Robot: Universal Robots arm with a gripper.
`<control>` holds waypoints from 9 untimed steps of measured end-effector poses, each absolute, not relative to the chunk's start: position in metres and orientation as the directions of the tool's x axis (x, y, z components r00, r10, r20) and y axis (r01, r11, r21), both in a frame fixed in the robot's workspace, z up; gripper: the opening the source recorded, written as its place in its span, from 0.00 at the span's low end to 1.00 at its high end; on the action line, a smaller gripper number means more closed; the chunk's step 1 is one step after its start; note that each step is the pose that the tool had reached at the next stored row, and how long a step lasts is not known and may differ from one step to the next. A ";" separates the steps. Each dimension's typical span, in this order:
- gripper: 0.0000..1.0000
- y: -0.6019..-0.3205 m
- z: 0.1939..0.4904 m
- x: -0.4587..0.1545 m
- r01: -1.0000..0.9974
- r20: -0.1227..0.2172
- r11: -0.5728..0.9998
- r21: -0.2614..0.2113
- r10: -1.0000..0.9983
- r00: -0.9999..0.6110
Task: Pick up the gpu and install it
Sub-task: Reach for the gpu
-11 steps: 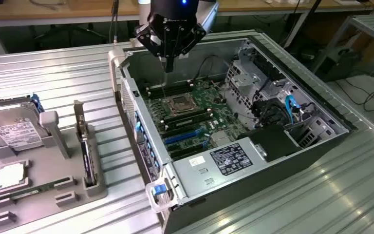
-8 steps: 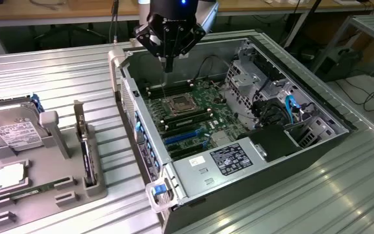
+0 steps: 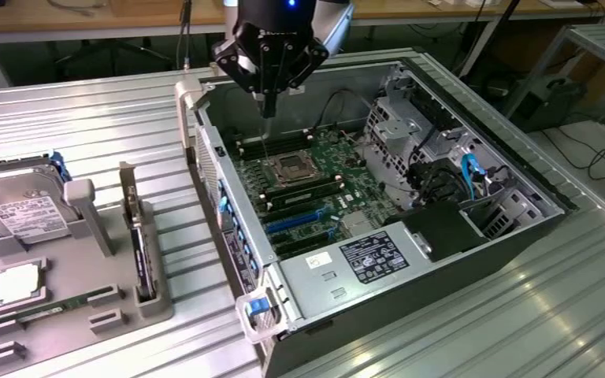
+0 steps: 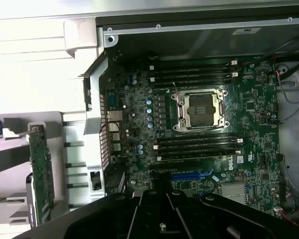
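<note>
Closed claw over the open case, gpu in its rack

The black claw [image 3: 269,109] hangs with its fingers pressed together and nothing between them, above the open grey metal computer case [image 3: 210,150] lying on the ribbed silver desk [image 3: 92,118]. Its tips are over the green motherboard [image 3: 361,169], near the square silver processor socket [image 3: 287,167] and clear of the board. The gpu [image 3: 138,236], a thin green circuit card with a silver metal end bracket, stands on edge in a slot of the grey plastic holder [image 3: 103,276] beside the case on the exterior view's left (from there it reads as a dark narrow slab), well apart from the claw. A boxy silver hard drive with a white label [image 3: 24,209] stands in the same holder, farther toward that left.
</note>
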State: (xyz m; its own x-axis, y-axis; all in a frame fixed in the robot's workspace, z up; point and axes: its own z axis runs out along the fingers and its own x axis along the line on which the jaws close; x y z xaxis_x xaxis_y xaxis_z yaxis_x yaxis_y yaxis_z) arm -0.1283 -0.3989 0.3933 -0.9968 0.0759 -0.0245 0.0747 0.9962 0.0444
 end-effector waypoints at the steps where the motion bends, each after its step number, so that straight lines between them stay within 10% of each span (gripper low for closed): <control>1: 0.11 -0.399 0.393 -0.129 0.075 -0.024 0.996 0.044 0.076 -0.997; 9: 0.11 -0.399 0.393 -0.132 0.075 -0.024 0.996 0.044 0.076 -0.997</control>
